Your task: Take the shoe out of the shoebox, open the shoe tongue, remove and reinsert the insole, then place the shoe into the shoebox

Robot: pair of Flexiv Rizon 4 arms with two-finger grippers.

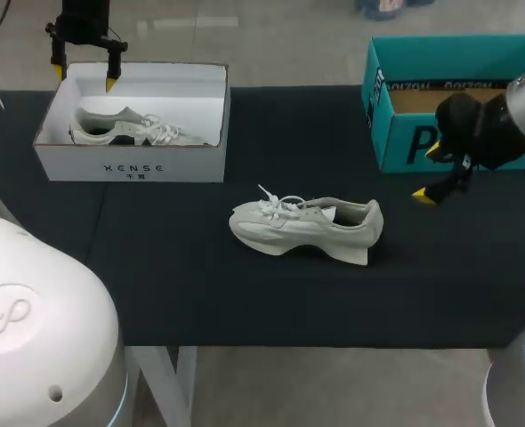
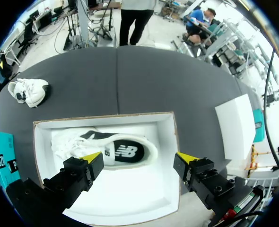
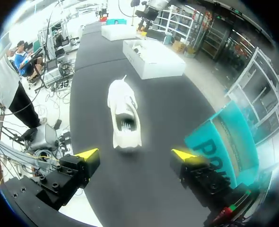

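A white shoebox [image 1: 131,165] stands at the table's far left, and a white shoe [image 1: 125,126] sits upright inside it. My left gripper [image 1: 84,77] hangs open over the box's far rim. In the left wrist view this gripper [image 2: 139,157] is above the boxed shoe [image 2: 106,149], touching nothing. A second white shoe [image 1: 307,227] stands upright on the black table's middle, its laces toward the left. My right gripper [image 1: 428,172] is open to the right of it, beside a teal box. The right wrist view has that gripper [image 3: 135,154] a little behind the shoe's heel [image 3: 124,124], apart from it.
An open teal box [image 1: 449,98] stands at the far right, close behind my right gripper. A flat white box or lid [image 3: 118,32] lies at the table's left end beyond the shoebox [image 3: 153,59]. Bare black tabletop [image 1: 173,267] lies in front of the shoe.
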